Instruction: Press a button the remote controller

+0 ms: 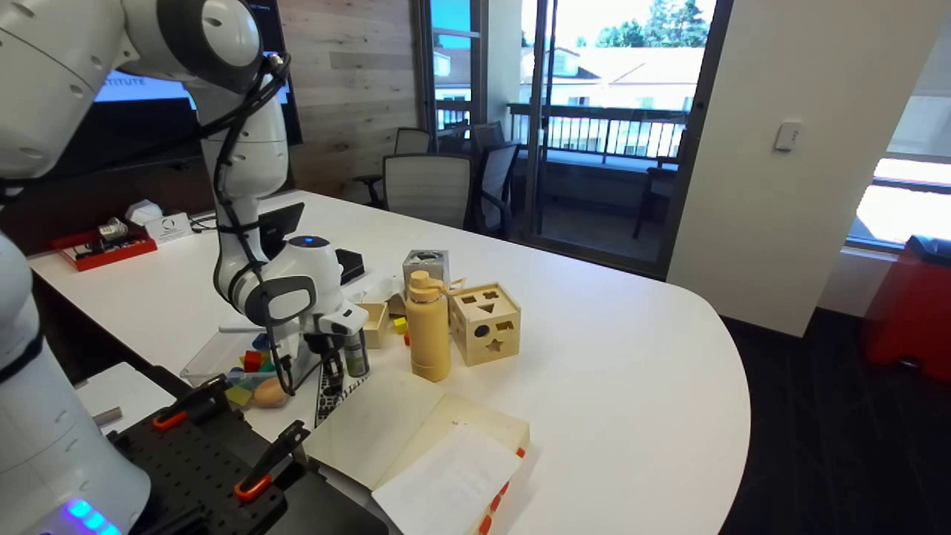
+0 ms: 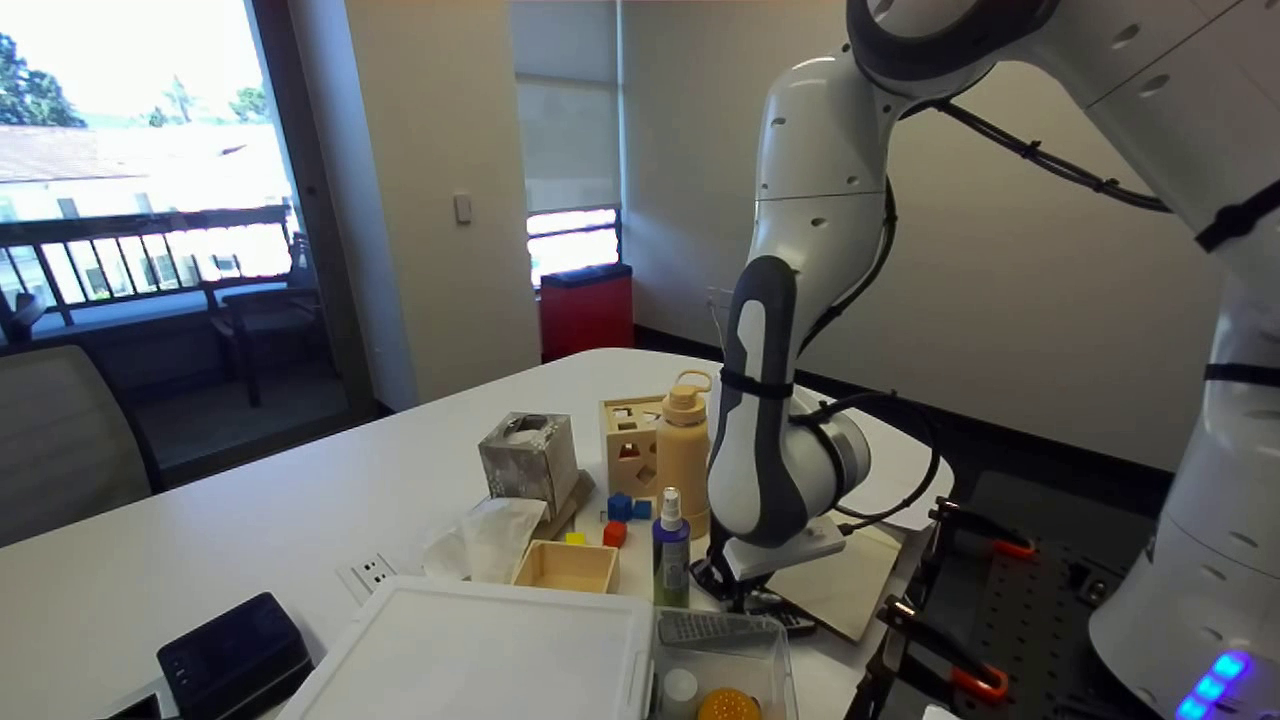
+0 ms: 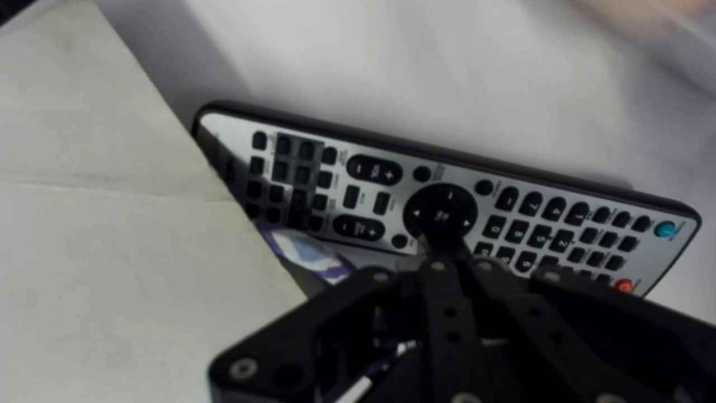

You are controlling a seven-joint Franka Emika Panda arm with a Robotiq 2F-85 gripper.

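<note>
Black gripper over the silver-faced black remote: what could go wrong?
Wrong arrow: the gripper hides part of the round black navigation pad on the remote, so aim may be off.
Knock: the green-and-purple spray bottle stands close by and might topple under sideways motion.

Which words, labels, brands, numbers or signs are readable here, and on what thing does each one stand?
"VOL": a rocker button of the remote controller.
"+" and "-": that button and a matching rocker.
"0", "1", "2", "4", "5", "6", "7", "8", faintly "9": number keys.
Two triangles: round pad.
"STITUTE", start hidden: large screen.
Too small or blurred: other button labels, the white desk sign, the spray bottle label.
</note>
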